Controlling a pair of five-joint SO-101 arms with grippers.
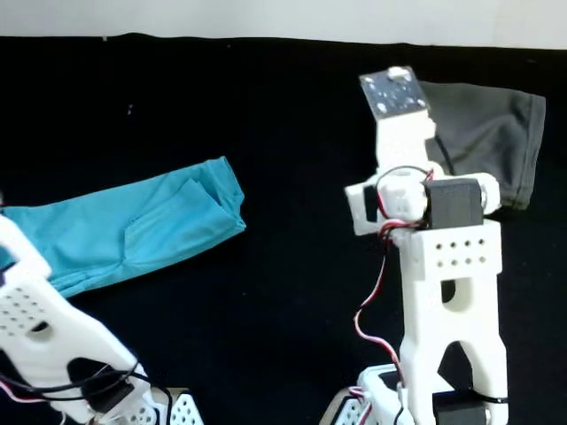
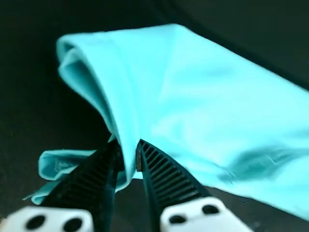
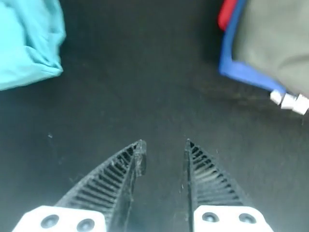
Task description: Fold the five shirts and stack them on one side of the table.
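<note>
A teal shirt [image 1: 133, 226] lies partly folded across the left of the black table. My left gripper [image 2: 128, 155] is shut on a folded edge of this teal shirt [image 2: 203, 96], the cloth pinched between its black fingers. At the back right lies a grey shirt [image 1: 487, 133]. In the right wrist view the grey shirt [image 3: 275, 43] tops a stack with a blue layer [image 3: 241, 67] and a red one [image 3: 226, 14] under it. My right gripper [image 3: 164, 151] hangs open over bare table between the stack and a corner of the teal shirt [image 3: 26, 43].
The right arm [image 1: 452, 266] stands tall in the right middle, in front of the stack. The left arm [image 1: 44, 328] is low at the front left. The black tabletop [image 1: 292, 310] is bare between the two arms. A pale wall [image 1: 283, 16] runs behind the far edge.
</note>
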